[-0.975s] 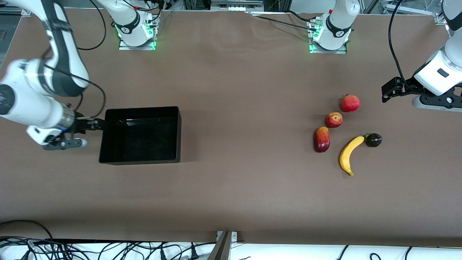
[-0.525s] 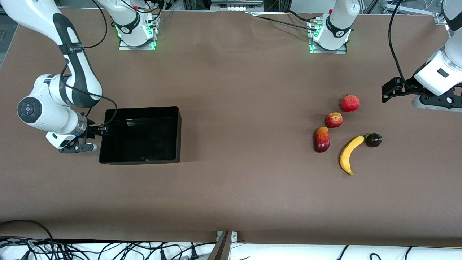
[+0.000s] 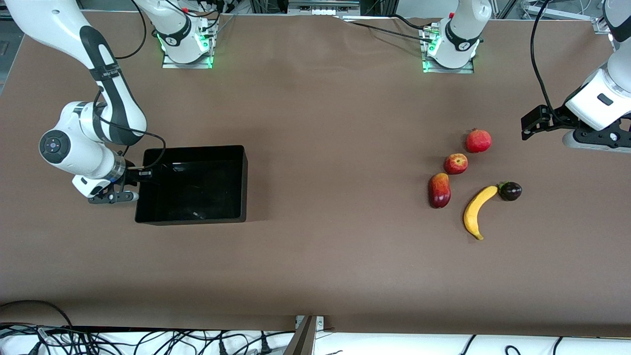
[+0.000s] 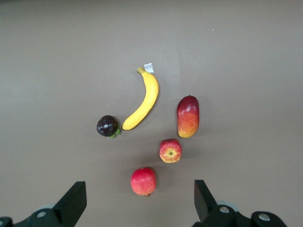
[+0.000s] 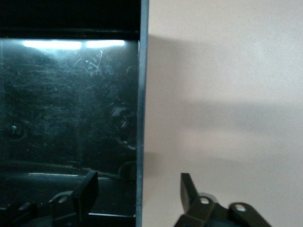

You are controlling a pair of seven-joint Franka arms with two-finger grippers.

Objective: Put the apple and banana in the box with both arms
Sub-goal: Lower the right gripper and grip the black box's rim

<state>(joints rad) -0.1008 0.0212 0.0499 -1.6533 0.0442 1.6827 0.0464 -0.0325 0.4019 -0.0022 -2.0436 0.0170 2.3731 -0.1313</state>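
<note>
We see the right gripper over the box wall at the right arm's end of the surface, jaws spread astride it. The left gripper hangs released near the pomegranate. Apple lies between mango and pomegranate, banana between mango and mangosteen.

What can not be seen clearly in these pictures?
- Front view: the right pincer tips blend into the black box wall; contact is unclear.
- Right wrist view: the box runs past the picture's edges.
- Left wrist view: the white tag at the banana tip is too small to read.
</note>
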